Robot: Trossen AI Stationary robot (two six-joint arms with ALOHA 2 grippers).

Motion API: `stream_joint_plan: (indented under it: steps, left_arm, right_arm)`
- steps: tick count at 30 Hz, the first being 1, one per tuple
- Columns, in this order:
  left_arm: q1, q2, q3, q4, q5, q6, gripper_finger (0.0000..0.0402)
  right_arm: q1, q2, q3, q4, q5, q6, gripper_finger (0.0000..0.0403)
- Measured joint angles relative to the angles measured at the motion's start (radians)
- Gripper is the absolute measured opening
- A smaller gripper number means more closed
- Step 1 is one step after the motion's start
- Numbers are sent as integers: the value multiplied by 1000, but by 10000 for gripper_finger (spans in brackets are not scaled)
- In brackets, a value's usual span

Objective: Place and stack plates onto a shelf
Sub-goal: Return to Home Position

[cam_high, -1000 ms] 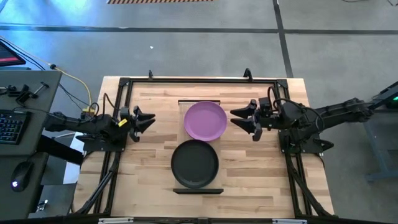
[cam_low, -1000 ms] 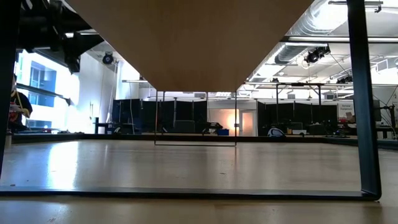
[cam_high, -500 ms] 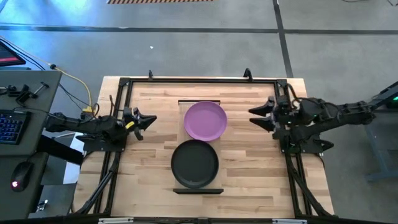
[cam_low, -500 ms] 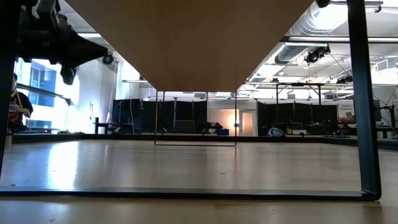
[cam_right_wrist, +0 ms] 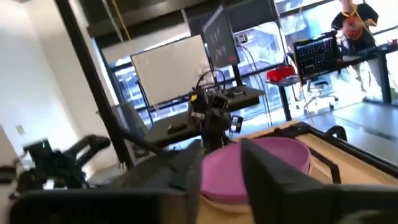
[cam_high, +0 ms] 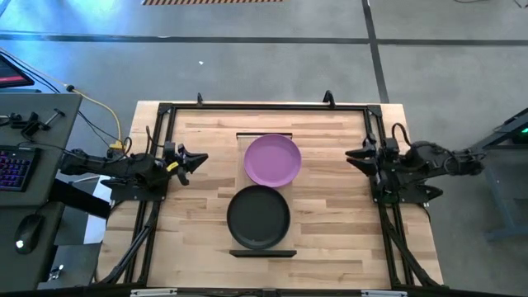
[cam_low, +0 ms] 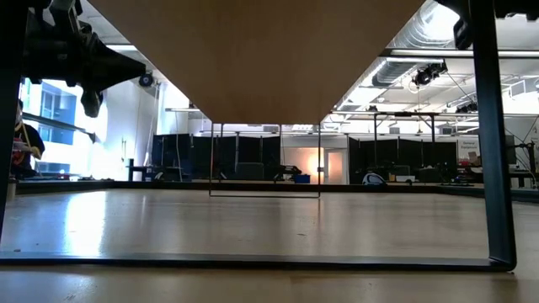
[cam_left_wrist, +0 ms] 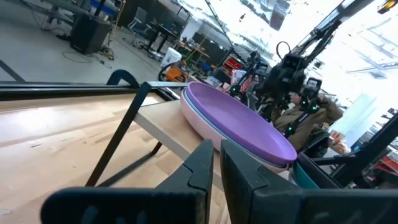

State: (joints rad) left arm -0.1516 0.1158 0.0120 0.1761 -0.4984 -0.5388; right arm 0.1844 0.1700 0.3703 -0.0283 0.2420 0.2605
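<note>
A purple plate [cam_high: 272,160] tops a small stack on the far half of the shelf [cam_high: 262,191]. In the left wrist view the purple plate [cam_left_wrist: 239,118] lies on a pale plate and a pink plate [cam_left_wrist: 199,121]. A black plate [cam_high: 259,216] sits on the shelf's near half. My left gripper [cam_high: 201,157] hangs shut to the left of the purple plate, apart from it. My right gripper [cam_high: 350,156] stands open near the table's right side, pointing at the plates, with nothing between its fingers [cam_right_wrist: 186,168].
A black metal frame [cam_high: 264,106] runs round the wooden tabletop, with rails along its left [cam_high: 153,181] and right [cam_high: 379,190] sides. A desk with a keyboard [cam_high: 15,165] stands off the table's left. The low view shows the shelf's underside [cam_low: 253,50].
My right gripper has drawn back from the purple plate toward the table's right edge, and its fingers have come closer together. My left gripper has shut its fingers and stayed about where it was. The plates have not moved.
</note>
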Motion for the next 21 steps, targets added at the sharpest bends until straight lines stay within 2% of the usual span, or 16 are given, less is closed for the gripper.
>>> stream_joint_plan:
  steps: [3, 4, 8, 11, 21]
  left_arm:
    - [0, 0, 0, 0, 0, 0, 21]
    - [0, 0, 0, 0, 1, 0, 21]
    - [0, 0, 0, 0, 1, 0, 21]
    - [0, 0, 0, -1, 2, 0, 21]
    - [0, 3, 0, -8, -2, 0, 21]
  right_arm:
    - [-25, -58, -87, 20, -40, -47, 23]
    - [-36, -79, -117, 36, -55, -61, 12]
    - [-87, -170, -208, 61, -128, -32, 20]
    - [-109, -164, -253, 72, -187, -27, 7]
    - [-113, -163, -360, 166, -233, -89, 1]
